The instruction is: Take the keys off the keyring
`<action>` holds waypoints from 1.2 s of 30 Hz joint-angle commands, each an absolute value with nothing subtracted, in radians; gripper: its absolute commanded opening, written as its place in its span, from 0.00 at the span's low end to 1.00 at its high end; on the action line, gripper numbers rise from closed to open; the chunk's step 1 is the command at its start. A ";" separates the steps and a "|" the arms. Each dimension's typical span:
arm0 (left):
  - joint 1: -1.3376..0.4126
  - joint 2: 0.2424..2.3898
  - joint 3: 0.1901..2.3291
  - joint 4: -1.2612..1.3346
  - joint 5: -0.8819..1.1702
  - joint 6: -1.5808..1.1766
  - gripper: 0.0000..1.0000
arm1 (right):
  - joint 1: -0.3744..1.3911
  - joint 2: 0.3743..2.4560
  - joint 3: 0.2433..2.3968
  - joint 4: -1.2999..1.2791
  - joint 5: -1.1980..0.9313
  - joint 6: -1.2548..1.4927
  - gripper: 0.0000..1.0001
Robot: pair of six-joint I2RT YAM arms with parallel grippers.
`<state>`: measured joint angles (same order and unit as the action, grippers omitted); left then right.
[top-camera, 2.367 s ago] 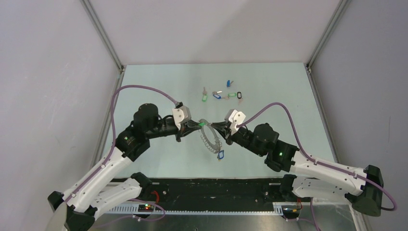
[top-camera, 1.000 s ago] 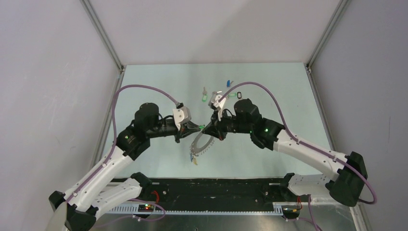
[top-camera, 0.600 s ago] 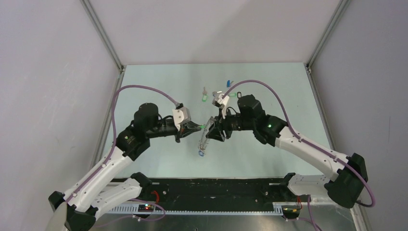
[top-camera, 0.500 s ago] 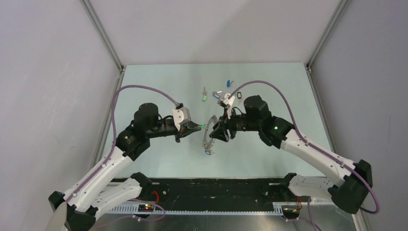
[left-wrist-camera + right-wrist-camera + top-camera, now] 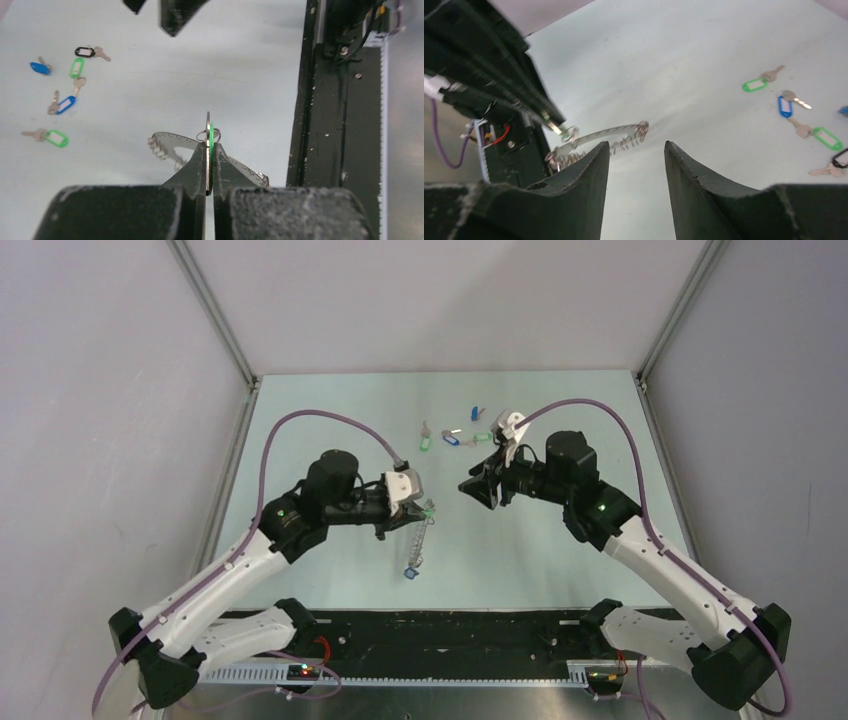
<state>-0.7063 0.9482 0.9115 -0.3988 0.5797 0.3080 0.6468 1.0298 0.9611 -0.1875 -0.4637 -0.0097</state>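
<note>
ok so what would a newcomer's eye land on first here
The toothed keyring dangles mid-table under the shut left gripper, which pinches a green-tagged key attached to it; a blue-tagged key hangs at its low end. The right gripper gapes open to its right, clear of it. Beyond, loose keys lie on the table.

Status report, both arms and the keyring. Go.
Left gripper shut on green-tagged key, keyring hanging from it. Right gripper open, empty, apart from keyring. Blue-tagged key on keyring; five loose keys far side, nothing blocking.
</note>
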 commanded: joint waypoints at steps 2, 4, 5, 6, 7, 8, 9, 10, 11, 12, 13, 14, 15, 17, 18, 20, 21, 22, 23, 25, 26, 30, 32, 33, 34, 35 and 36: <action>-0.835 1.002 1.098 -0.591 0.267 0.509 0.00 | 0.578 1.051 0.956 -0.063 -0.467 0.030 0.49; -0.899 1.034 1.144 -0.662 0.150 0.577 0.00 | 0.555 1.055 0.957 -0.047 -0.488 0.038 0.49; -0.935 1.057 1.159 -0.700 0.112 0.597 0.00 | 0.540 1.061 0.956 -0.041 -0.506 0.040 0.49; -0.951 1.068 1.187 -0.719 0.048 0.638 0.00 | 0.533 1.063 0.957 -0.025 -0.519 0.044 0.49; -0.975 1.090 1.212 -0.752 0.026 0.659 0.00 | 0.517 1.070 0.958 -0.014 -0.544 0.046 0.50; -0.984 1.097 1.224 -0.766 -0.010 0.697 0.00 | 0.511 1.072 0.959 -0.012 -0.557 0.052 0.48; -0.997 1.107 1.241 -0.785 -0.027 0.721 0.00 | 0.500 1.078 0.963 -0.011 -0.579 0.055 0.45; -1.001 1.109 1.247 -0.792 -0.053 0.763 0.00 | 0.495 1.084 0.973 -0.012 -0.591 0.056 0.44; -1.009 1.107 1.255 -0.799 -0.062 0.788 0.00 | 0.489 1.095 0.978 -0.020 -0.609 0.057 0.44; -1.015 1.105 1.258 -0.803 -0.073 0.840 0.00 | 0.486 1.102 0.989 -0.025 -0.618 0.052 0.43; -1.018 1.097 1.260 -0.806 -0.075 0.865 0.00 | 0.485 1.118 0.994 -0.037 -0.630 0.052 0.43; -1.021 1.092 1.259 -0.805 -0.069 0.916 0.00 | 0.485 1.125 0.999 -0.040 -0.636 0.050 0.43; -1.022 1.081 1.258 -0.806 -0.064 0.938 0.00 | 0.485 1.139 1.000 -0.042 -0.647 0.050 0.43; -1.023 1.071 1.257 -0.805 -0.040 0.996 0.00 | 0.486 1.160 1.003 -0.037 -0.660 0.053 0.41; -1.022 1.068 1.258 -0.804 -0.036 1.024 0.00 | 0.487 1.175 1.002 -0.034 -0.664 0.055 0.40; -1.022 1.066 1.262 -0.804 -0.027 1.058 0.00 | 0.490 1.196 1.003 -0.021 -0.677 0.062 0.39; -1.024 1.064 1.259 -0.804 -0.020 1.081 0.00 | 0.491 1.201 1.002 -0.013 -0.685 0.065 0.39; -1.023 1.064 1.258 -0.804 -0.018 1.096 0.00 | 0.493 1.212 1.001 -0.012 -0.691 0.066 0.40; -1.023 1.062 1.254 -0.803 -0.014 1.124 0.00 | 0.494 1.216 1.001 0.007 -0.716 0.060 0.41; -1.022 1.057 1.246 -0.802 -0.011 1.161 0.00 | 0.496 1.225 1.002 0.031 -0.758 0.040 0.41; -1.023 1.053 1.243 -0.801 -0.009 1.173 0.00 | 0.500 1.228 1.001 0.039 -0.785 0.031 0.41; -1.022 1.025 1.223 -0.794 0.038 1.255 0.00 | 0.512 1.236 1.002 0.040 -0.800 -0.047 0.40; -1.022 1.010 1.211 -0.781 0.057 1.286 0.00 | 0.527 1.238 1.002 0.038 -0.760 -0.077 0.37; -1.023 1.006 1.209 -0.776 0.059 1.299 0.00 | 0.539 1.238 1.002 0.037 -0.754 -0.099 0.36; -1.022 1.001 1.207 -0.767 0.061 1.305 0.00 | 0.544 1.239 1.002 0.036 -0.750 -0.108 0.36; -1.022 0.999 1.205 -0.764 0.063 1.319 0.00 | 0.559 1.239 1.002 0.035 -0.749 -0.125 0.36; -1.022 0.997 1.203 -0.755 0.066 1.324 0.00 | 0.567 1.241 1.001 0.029 -0.749 -0.136 0.36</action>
